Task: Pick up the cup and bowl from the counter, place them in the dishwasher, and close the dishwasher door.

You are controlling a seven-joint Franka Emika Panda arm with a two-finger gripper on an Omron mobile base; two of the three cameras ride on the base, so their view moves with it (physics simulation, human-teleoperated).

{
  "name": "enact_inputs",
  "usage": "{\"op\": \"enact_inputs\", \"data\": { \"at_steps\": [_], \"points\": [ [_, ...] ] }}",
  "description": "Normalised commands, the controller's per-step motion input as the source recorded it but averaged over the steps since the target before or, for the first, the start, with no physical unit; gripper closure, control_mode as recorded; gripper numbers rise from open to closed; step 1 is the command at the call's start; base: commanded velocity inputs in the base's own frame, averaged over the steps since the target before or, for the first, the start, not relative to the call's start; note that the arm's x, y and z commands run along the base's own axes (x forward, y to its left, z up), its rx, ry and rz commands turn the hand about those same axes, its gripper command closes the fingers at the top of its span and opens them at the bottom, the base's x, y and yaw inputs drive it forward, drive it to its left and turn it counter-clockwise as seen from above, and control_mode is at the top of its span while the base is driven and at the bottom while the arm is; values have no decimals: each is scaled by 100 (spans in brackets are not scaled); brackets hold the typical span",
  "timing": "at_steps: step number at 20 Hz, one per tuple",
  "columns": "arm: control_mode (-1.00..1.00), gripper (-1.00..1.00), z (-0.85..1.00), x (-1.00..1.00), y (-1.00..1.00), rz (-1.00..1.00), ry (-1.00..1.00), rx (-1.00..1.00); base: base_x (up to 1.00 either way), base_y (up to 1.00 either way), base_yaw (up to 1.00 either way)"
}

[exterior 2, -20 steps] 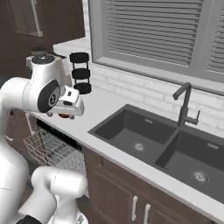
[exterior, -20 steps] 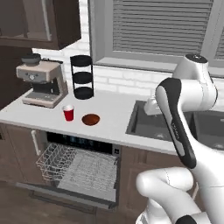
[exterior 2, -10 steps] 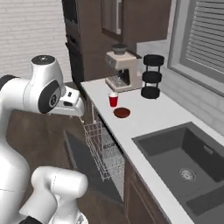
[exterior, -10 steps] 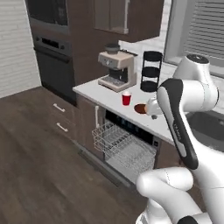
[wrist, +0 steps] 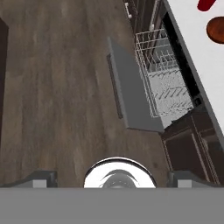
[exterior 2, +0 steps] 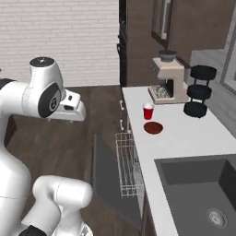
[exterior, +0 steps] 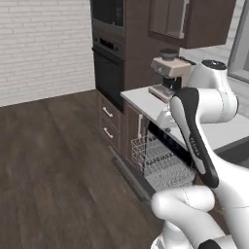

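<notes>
Standing upright on the counter (exterior 2: 193, 133), cup (exterior 2: 148, 111) beside bowl (exterior 2: 153, 127); pincer (wrist: 110, 179) fingers apart

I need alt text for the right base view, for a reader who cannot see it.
A red cup and a brown bowl sit on the white counter near a coffee machine. Below, the dishwasher door hangs open, rack pulled out.

I am seeing the white arm folding up from its base, elbow bending high and forearm reaching forward, with the hand facing downward. The gripper (wrist: 111, 177) is hanging with its jaws spread wide apart and nothing between its fingertips (wrist: 43, 178).
</notes>
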Motion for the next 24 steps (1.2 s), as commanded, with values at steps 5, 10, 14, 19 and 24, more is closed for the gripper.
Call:
{"op": "enact_inputs", "data": {
  "at_steps": [5, 10, 14, 19, 24],
  "points": [
    [100, -100, 0, 0, 0, 0, 0, 0, 5, -62, 5],
    [100, -100, 0, 0, 0, 0, 0, 0, 56, -49, 3],
    [100, -100, 0, 0, 0, 0, 0, 0, 12, -60, 3],
    [100, -100, 0, 0, 0, 0, 0, 0, 33, -39, -15],
    [100, -100, 0, 0, 0, 0, 0, 0, 42, -45, -49]
  ]
}}
